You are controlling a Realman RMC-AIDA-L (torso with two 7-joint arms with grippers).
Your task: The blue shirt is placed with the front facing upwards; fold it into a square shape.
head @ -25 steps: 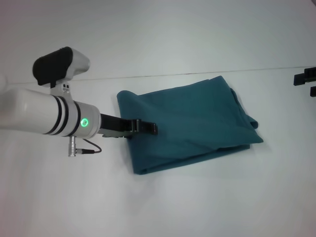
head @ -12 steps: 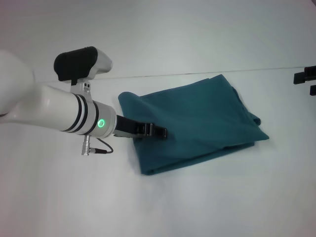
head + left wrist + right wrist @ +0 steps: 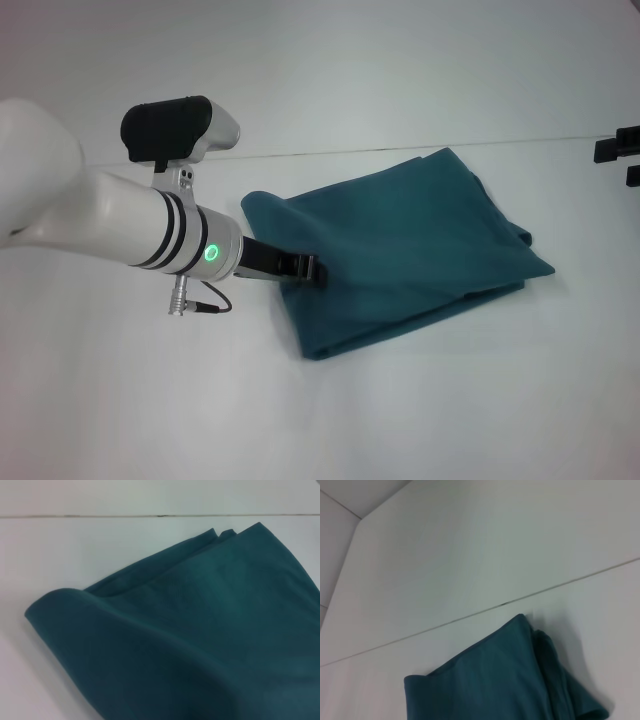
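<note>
Blue shirt (image 3: 400, 250) is seen folded into a rough, layered rectangle, lying skewed at the middle of the white table (image 3: 420, 410); no lettering or collar is shown. Its far-left corner is rounded over and slightly lifted, as shown in the left wrist view (image 3: 190, 640). Stacked edges are visible at the far corner in the right wrist view (image 3: 520, 680). Left gripper (image 3: 305, 268) is placed on the shirt's left edge; finger state cannot be told. Right gripper (image 3: 622, 155) is parked at the far right, well apart from the cloth, its fingers not discernible.
</note>
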